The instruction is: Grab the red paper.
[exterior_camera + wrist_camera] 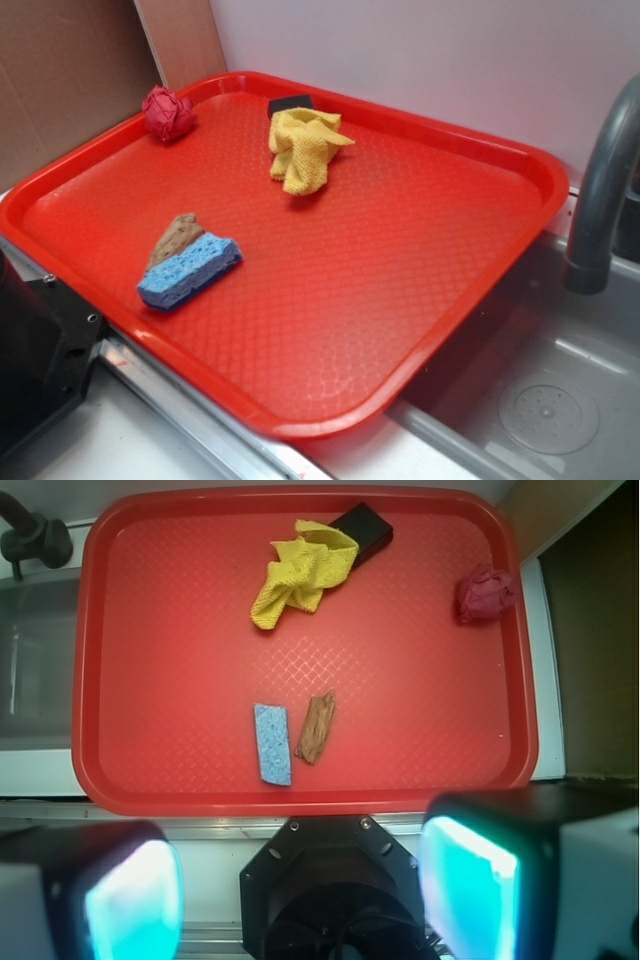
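- My claw [300, 900] hangs wide open and empty, high above the tray's [180, 770] near edge.
- The red paper [484, 593] sits in the tray's far corner, away from the yellow cloth [298, 572].

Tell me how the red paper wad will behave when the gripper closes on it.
The red paper looks crumpled and wrinkled, so it will probably crush rather than resist. Its roundish shape may let it roll on the tray. It is likely very light.

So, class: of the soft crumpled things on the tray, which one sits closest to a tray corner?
The red paper, a dark crimson wad tucked near a corner of the tray; the yellow cloth lies farther along the rim, over a black block.
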`<control>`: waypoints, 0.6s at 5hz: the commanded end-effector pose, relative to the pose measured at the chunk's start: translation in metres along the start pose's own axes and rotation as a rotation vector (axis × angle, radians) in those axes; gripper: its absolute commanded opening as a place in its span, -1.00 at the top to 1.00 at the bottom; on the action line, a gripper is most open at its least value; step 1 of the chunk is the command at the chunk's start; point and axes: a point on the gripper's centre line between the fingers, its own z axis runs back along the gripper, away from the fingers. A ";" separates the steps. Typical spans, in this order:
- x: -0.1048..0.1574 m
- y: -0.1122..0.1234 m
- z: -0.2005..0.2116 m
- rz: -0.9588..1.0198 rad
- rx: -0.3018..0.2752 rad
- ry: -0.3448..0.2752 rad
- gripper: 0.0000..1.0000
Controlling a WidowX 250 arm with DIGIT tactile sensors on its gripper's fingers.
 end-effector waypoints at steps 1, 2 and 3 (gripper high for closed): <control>0.000 0.000 0.000 0.000 0.000 0.000 -1.00; 0.027 0.051 -0.050 0.240 0.105 -0.018 -1.00; 0.045 0.090 -0.078 0.491 0.103 -0.060 -1.00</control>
